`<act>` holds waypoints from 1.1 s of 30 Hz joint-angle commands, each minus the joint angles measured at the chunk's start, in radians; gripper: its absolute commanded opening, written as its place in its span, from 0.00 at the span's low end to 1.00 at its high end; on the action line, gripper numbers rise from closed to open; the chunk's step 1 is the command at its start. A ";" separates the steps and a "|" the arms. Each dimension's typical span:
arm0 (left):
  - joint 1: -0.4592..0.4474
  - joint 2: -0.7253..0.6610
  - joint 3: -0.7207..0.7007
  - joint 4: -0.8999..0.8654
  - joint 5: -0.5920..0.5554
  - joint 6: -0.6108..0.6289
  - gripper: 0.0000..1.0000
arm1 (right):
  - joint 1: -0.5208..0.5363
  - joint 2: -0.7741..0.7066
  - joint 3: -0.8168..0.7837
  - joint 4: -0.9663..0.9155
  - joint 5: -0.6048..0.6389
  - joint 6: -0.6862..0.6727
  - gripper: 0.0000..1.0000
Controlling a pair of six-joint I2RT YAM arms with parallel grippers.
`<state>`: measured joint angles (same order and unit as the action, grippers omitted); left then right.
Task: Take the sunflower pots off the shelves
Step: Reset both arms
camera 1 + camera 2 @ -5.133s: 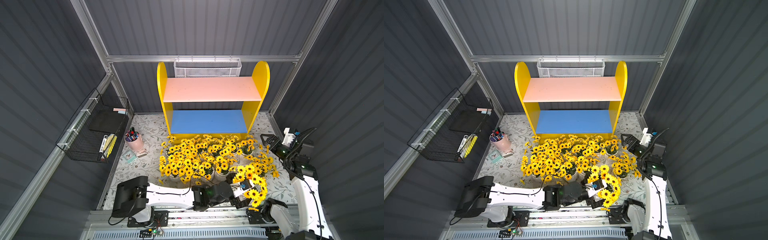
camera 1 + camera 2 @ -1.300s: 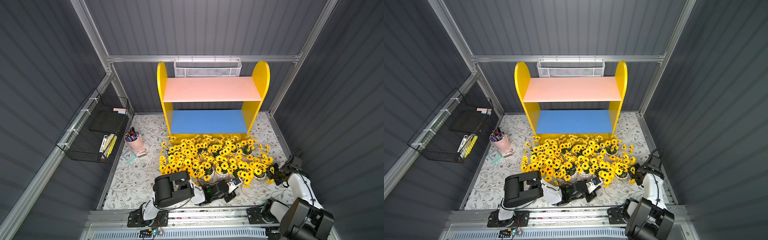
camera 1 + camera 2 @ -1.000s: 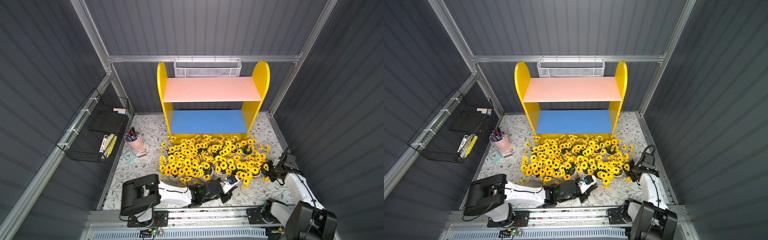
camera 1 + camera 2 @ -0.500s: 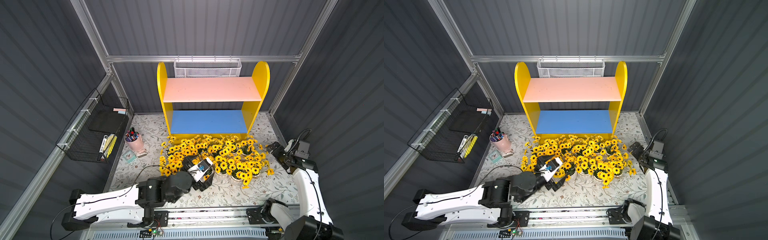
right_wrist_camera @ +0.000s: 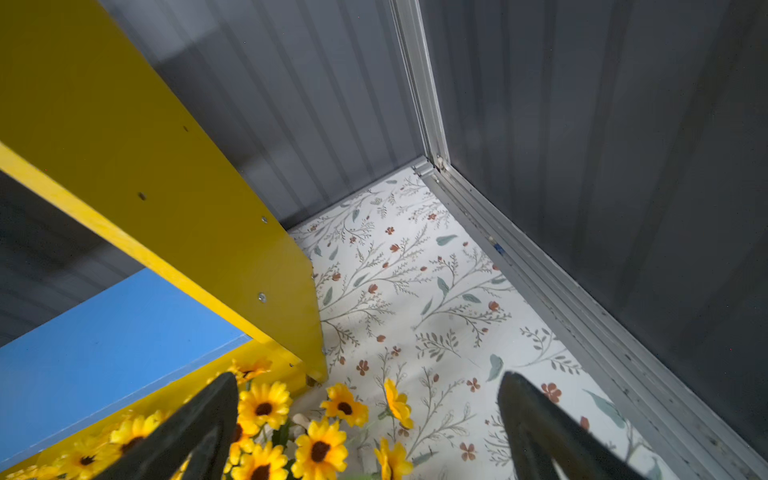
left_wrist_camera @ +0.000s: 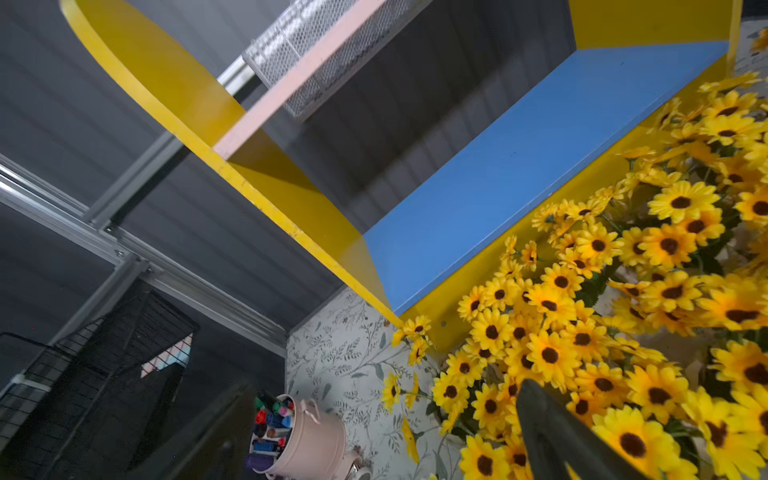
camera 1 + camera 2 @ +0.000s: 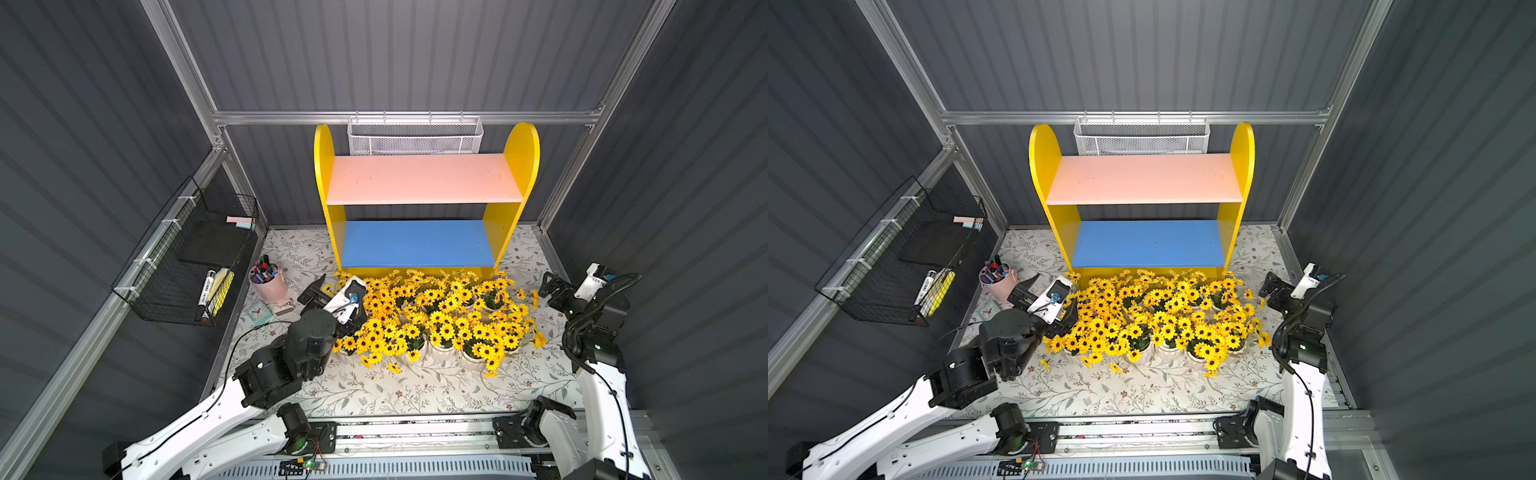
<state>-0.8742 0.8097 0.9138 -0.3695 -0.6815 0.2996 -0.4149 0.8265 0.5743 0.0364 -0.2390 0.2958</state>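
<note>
Writing: none I can read. The white marker [image 7: 205, 287] in the wire rack [image 7: 166, 291] carries dark print, too small to make out.

Counts:
- One shelf [image 7: 419, 178], with two yellow side panels and two boards, pink above and blue below.
- One white mesh basket [image 7: 415, 141] on the back rail behind it.
- One black wire rack on the left wall.
- One pink cup [image 7: 269, 289] of markers and one small mint clock [image 7: 259, 311], both on the floor mat [image 7: 374, 395] left of the flowers.
- Two claws.

Sunflower pots [image 7: 440, 320]: all that I see stand on the mat, off the boards. They are packed in one patch right in front of the shelf, and the far blooms touch its yellow base rail. About five white rims show along the near edge in both top views. The rest sit under blooms, so I cannot give a total. A few loose flower heads [image 7: 394, 368] lie on the mat by that edge.

Left claw [image 7: 332, 305]: spread wide, gripping nothing. It hangs at the left edge of the patch, between the blooms and the pink cup. In the left wrist view one finger [image 6: 540, 419] sits in front of the flowers.

Right claw [image 7: 555, 291]: spread wide, nothing between its fingers. It is just beside the right edge of the patch and apart from the shelf's right panel.
</note>
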 commanded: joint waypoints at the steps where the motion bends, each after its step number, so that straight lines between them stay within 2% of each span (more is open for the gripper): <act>1: 0.128 0.071 -0.013 0.060 0.243 -0.053 0.99 | -0.021 0.028 0.025 0.138 -0.067 -0.035 0.99; 5: 0.611 0.216 -0.004 0.113 0.681 -0.243 0.99 | -0.055 0.094 0.019 0.188 -0.173 -0.051 0.99; 6: 0.688 0.244 -0.022 0.162 0.731 -0.277 0.99 | -0.063 0.104 0.018 0.193 -0.183 -0.050 0.99; 9: 0.862 0.319 -0.140 0.403 0.737 -0.356 0.99 | -0.070 0.128 0.009 0.196 -0.195 -0.060 0.99; 11: 0.931 0.384 -0.196 0.479 0.738 -0.419 0.99 | -0.071 0.148 0.000 0.200 -0.227 -0.072 0.99; 12: 0.940 0.412 -0.232 0.527 0.728 -0.421 0.99 | -0.071 0.159 -0.007 0.200 -0.230 -0.070 0.99; 15: 0.939 0.465 -0.306 0.612 0.558 -0.476 0.99 | -0.071 0.201 -0.048 0.283 -0.268 -0.051 0.99; 18: 0.922 0.532 -0.346 0.651 0.486 -0.392 0.99 | -0.062 0.255 -0.078 0.331 -0.305 -0.074 0.99; 20: 0.907 0.556 -0.416 0.750 0.439 -0.415 1.00 | -0.063 0.264 -0.101 0.362 -0.288 -0.084 0.99; 23: 0.847 0.605 -0.473 0.850 0.364 -0.366 1.00 | -0.036 0.323 -0.123 0.451 -0.285 -0.049 0.99; 25: 0.826 0.648 -0.511 0.965 0.353 -0.373 0.99 | -0.021 0.395 -0.119 0.505 -0.338 -0.038 0.99; 29: 0.780 0.761 -0.550 1.178 0.342 -0.316 0.99 | 0.016 0.522 -0.181 0.697 -0.296 -0.041 0.99; 33: 0.773 0.881 -0.598 1.394 0.363 -0.293 0.99 | 0.058 0.590 -0.165 0.729 -0.294 -0.061 0.99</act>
<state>-0.0837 1.6276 0.3470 0.8055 -0.3233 -0.0463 -0.3828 1.3949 0.3988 0.6437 -0.5293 0.2573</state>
